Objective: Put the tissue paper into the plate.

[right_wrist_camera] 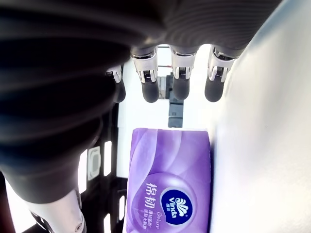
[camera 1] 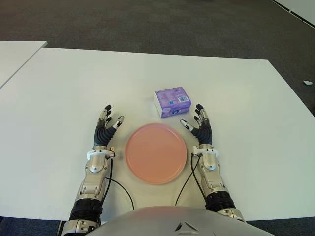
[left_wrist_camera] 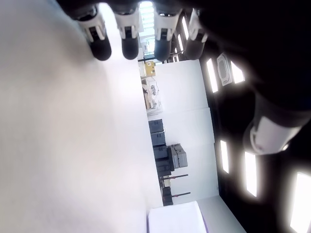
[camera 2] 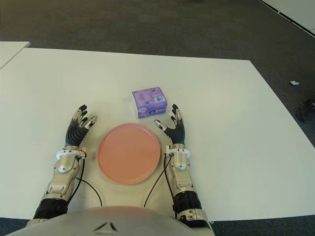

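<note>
Grey carpet behind, white table (camera 1: 59, 98) up front. The right hand (camera 1: 199, 127) sits at the right of the pink plate (camera 1: 155, 153), fingers spread, holding nothing. The purple tissue pack (camera 1: 172, 102) lies on the table just beyond the plate and near those fingertips. The left hand (camera 1: 106, 127), open too, is left of the plate.

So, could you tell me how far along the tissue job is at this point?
Nothing is done yet: the tissue pack sits on the table beyond the empty pink plate. Neither hand holds anything. The right hand is open beside the pack, the left hand open on the plate's other side. Grasping, lifting and placing all remain.
</note>
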You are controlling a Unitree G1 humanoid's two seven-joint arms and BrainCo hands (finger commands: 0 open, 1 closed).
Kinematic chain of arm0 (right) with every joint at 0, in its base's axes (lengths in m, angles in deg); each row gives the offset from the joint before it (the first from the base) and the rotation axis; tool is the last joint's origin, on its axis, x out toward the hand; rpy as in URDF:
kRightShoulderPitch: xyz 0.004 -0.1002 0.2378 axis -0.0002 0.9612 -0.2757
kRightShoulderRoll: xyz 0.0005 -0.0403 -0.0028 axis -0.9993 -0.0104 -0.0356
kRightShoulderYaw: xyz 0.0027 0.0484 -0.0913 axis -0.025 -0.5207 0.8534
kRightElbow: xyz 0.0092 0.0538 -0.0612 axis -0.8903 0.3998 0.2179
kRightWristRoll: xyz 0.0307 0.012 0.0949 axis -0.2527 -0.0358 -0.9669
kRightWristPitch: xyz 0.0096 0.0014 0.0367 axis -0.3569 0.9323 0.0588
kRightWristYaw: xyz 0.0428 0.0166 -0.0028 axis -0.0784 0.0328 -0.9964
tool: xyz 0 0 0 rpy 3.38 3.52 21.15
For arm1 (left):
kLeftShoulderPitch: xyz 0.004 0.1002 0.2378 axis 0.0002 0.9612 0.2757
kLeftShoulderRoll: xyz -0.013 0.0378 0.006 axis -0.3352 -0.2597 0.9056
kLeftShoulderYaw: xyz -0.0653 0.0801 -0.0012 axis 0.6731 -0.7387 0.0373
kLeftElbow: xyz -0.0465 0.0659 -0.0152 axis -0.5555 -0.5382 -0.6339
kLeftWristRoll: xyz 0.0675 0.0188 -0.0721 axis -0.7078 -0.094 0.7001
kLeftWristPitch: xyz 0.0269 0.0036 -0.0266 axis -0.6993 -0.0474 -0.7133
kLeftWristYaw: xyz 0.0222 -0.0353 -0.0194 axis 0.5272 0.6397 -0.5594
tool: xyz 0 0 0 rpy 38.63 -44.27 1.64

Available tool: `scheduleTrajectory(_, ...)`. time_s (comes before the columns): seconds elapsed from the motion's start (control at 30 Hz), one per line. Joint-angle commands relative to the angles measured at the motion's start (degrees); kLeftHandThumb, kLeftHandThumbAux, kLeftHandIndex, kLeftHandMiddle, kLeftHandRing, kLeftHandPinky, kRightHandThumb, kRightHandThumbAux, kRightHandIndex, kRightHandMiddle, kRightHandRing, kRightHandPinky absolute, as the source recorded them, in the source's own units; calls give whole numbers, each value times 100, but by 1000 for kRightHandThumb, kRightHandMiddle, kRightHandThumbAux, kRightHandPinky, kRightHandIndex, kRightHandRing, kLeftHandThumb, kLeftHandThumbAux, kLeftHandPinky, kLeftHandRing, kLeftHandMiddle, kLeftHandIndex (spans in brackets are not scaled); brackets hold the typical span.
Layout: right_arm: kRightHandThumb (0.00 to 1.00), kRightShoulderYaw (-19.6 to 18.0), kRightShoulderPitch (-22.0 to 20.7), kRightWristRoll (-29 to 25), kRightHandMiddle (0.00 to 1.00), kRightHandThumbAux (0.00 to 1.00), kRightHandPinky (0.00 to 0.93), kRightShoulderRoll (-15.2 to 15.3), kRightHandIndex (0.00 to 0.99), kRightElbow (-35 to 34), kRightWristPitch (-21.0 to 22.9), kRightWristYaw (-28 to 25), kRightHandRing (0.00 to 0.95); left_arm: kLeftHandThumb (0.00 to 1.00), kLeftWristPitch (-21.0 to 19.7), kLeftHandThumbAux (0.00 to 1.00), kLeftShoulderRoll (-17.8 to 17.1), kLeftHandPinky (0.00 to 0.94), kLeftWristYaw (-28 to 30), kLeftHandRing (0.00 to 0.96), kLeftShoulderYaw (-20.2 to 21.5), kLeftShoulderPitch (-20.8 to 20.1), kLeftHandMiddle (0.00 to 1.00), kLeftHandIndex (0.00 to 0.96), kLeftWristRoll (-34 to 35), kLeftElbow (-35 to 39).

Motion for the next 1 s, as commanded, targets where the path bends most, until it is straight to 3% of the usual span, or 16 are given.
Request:
scheduleTrajectory(0.03,0,-35,513,-10,0,772,0,11,0,544,416,-12,0,0,-179,552,40,0,18,0,-26,154,0,0,-7,-98)
scheduleTrajectory(0.5,6,-150,526,-62,0,749,0,212,0,271,517,-98,0,0,-112,548,55,0,8,0,-74,144,0,0,-65,-104)
scheduleTrajectory(0.57,35,-286,935,-5,0,748,0,302,0,-1655,1252,-147,0,0,-138,543,50,0,32,0,-78,139,0,0,-52,-96)
scheduleTrajectory(0.67,96,-554,1003,349,1,730,0,352,0,-3409,1969,-15,0,0,-154,539,45,0,55,0,-80,124,0,0,-37,-114)
scheduleTrajectory(0.83,204,-907,423,1137,6,659,0,535,1,-4140,2152,391,0,0,-145,536,49,0,87,0,-66,95,0,0,-12,-169)
scheduleTrajectory(0.93,246,-980,244,1273,6,623,0,631,6,-4329,2274,402,0,0,-130,539,61,0,69,0,-62,73,0,0,-14,-204)
scheduleTrajectory(1.0,269,-1070,-100,1322,3,597,0,856,13,-4465,2362,294,0,0,-46,543,71,0,-6,0,-63,58,0,0,-69,-262)
